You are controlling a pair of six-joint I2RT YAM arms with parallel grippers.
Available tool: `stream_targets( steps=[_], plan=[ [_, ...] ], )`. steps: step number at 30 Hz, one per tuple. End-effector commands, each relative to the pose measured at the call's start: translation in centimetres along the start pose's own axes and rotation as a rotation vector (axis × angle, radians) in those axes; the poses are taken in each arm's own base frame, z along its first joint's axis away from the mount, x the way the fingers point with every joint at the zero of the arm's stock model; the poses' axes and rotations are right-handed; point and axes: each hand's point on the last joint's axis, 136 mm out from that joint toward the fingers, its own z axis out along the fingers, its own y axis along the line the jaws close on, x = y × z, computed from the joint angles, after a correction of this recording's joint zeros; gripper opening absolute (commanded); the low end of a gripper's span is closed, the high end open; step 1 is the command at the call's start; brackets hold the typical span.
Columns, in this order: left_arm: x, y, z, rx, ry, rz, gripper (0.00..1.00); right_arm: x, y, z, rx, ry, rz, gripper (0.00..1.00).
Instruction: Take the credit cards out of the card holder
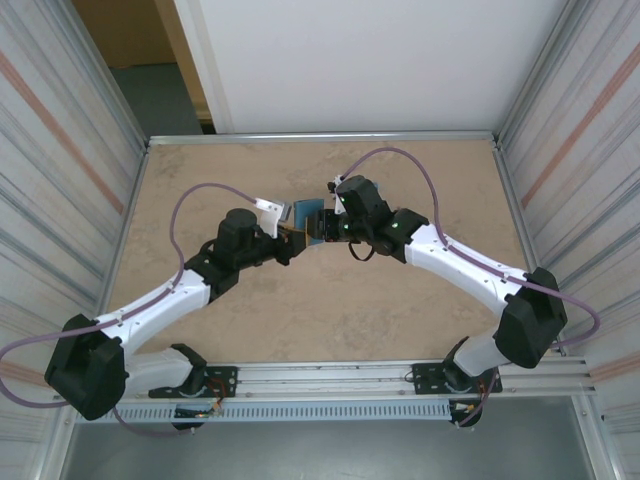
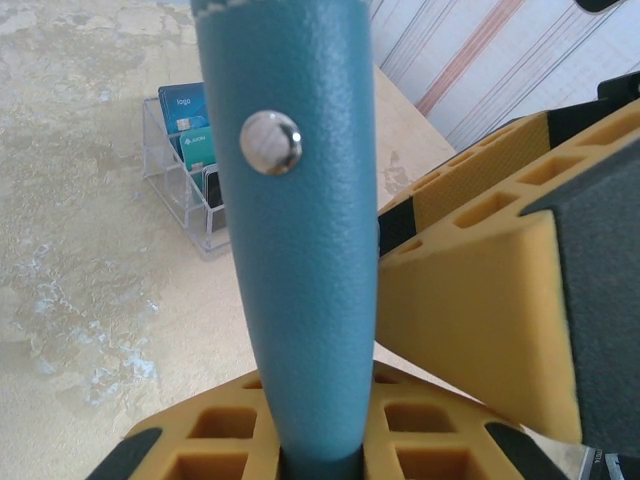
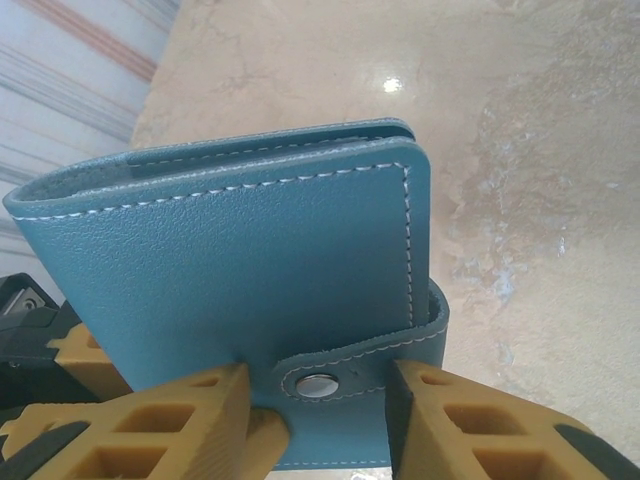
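From above, both arms meet over the middle of the table [image 1: 300, 320]; the card holder [image 1: 308, 222] hangs off the surface between the left gripper [image 1: 284, 228] and the right gripper [image 1: 329, 229].

From the left wrist, the card holder rises edge-on out of that gripper's yellow fingers [image 2: 215, 435], which are clamped narrowly on its lower end; a metal snap [image 2: 270, 142] shows on its side; behind, well apart on the table, a clear rack [image 2: 165, 175] holds blue and teal credit cards [image 2: 188, 115] upright.

From the right wrist, the card holder is folded shut, its strap [image 3: 345, 375] fastened; the right fingers [image 3: 215, 410] stand partway apart on either side of the snap (whether they already pinch the strap I cannot tell).

The step in hand looks like unfastening; any cards inside are hidden while it stays closed. The next move calls for a firm pinch on the strap end and a pull away from the face, the left hold bracing against it; a pinch too shallow may slip off the leather.
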Motion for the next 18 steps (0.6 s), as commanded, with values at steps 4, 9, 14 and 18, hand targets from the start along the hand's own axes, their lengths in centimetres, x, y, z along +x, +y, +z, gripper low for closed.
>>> stream_targets(
  steps=[4, 9, 14, 18],
  plan=[
    [-1.8, -1.7, -0.6, 0.076, -0.066, 0.030, 0.00, -0.8, -0.6, -0.1, 0.064, -0.033, 0.005, 0.36],
    [-1.8, -1.9, -0.6, 0.085, -0.068, 0.032, 0.00, -1.0, -1.1, -0.2, 0.091, -0.046, 0.011, 0.31],
    [-1.7, -1.8, -0.6, 0.082, -0.067, 0.032, 0.00, -1.0, -1.7, -0.3, 0.114, -0.051, 0.020, 0.26],
    [-1.7, -1.7, -0.7, 0.074, -0.070, 0.032, 0.00, -0.9, -2.0, -0.4, 0.123, -0.055, 0.028, 0.24]
  ],
)
